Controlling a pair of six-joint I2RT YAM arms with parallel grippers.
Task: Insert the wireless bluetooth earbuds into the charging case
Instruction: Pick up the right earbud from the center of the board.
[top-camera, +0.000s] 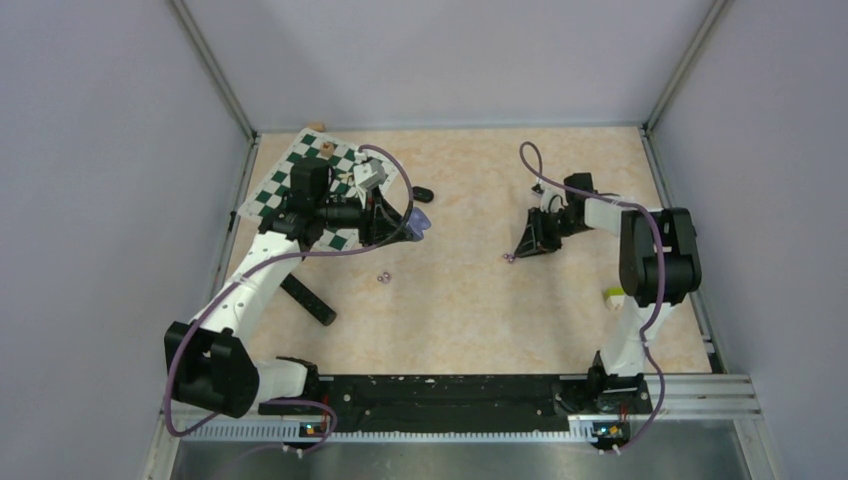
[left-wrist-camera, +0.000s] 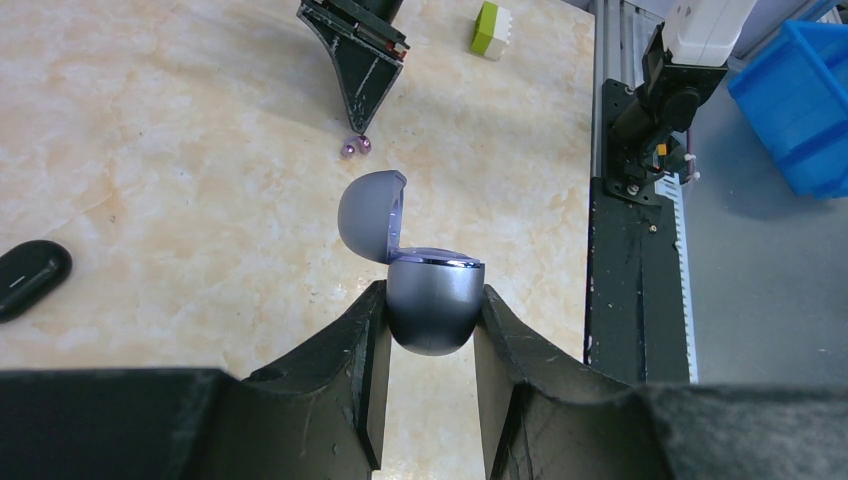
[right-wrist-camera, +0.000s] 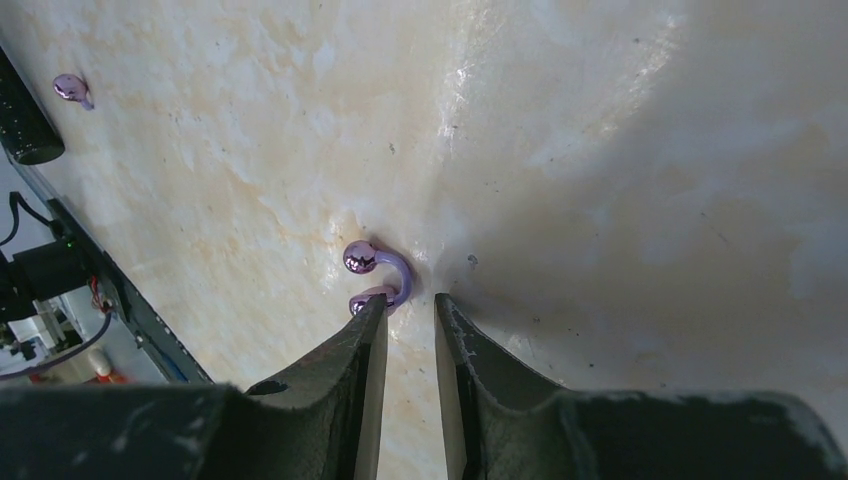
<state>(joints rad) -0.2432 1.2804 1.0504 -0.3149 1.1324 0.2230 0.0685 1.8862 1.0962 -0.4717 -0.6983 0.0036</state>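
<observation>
The left gripper is clamped on the open pale purple oval charging case, while the nearer right gripper, jaws slightly parted and empty, has a glossy pale purple earbud on the beige marbled tabletop just off one fingertip, outside the gap, so centring calls for a sideways shift

Count by kind. Two purple earbuds: near earbud, far earbud. Two oval cases: purple case, black case. One chequered mat. One black bar. One yellow-green block. Two robot arms: left arm, right arm. Blue bins at the frame edge, number unclear.
</observation>
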